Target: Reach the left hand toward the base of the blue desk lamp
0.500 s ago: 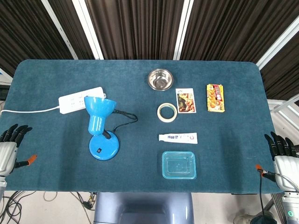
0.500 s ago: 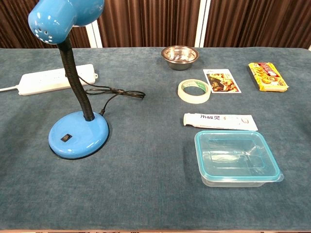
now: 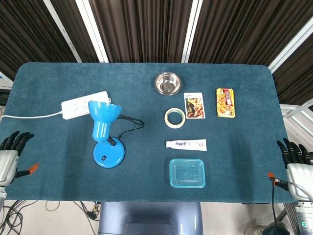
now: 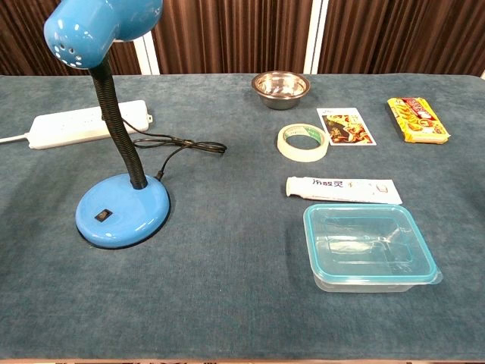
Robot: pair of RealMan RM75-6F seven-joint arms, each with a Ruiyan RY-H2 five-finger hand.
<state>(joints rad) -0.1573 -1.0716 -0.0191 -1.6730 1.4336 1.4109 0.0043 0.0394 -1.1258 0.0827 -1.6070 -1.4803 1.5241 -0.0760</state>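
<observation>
The blue desk lamp [image 3: 104, 119] stands left of the table's middle, its round base [image 3: 108, 153] [image 4: 122, 210] flat on the cloth and its shade [image 4: 100, 27] up on a black flexible neck. My left hand [image 3: 10, 152] hangs at the table's left edge, far left of the base, fingers apart and holding nothing. At the right edge my right hand [image 3: 295, 157] shows the same, empty with fingers apart. The chest view shows neither hand.
A white power strip [image 3: 84, 104] lies behind the lamp, its black cord [image 4: 182, 145] looping right. Further right are a steel bowl [image 3: 167, 82], a tape roll [image 3: 174, 118], a picture card [image 3: 194, 105], a yellow snack pack [image 3: 225, 102], a tube [image 3: 186, 144] and a clear lidded box [image 3: 187, 173].
Nothing has moved.
</observation>
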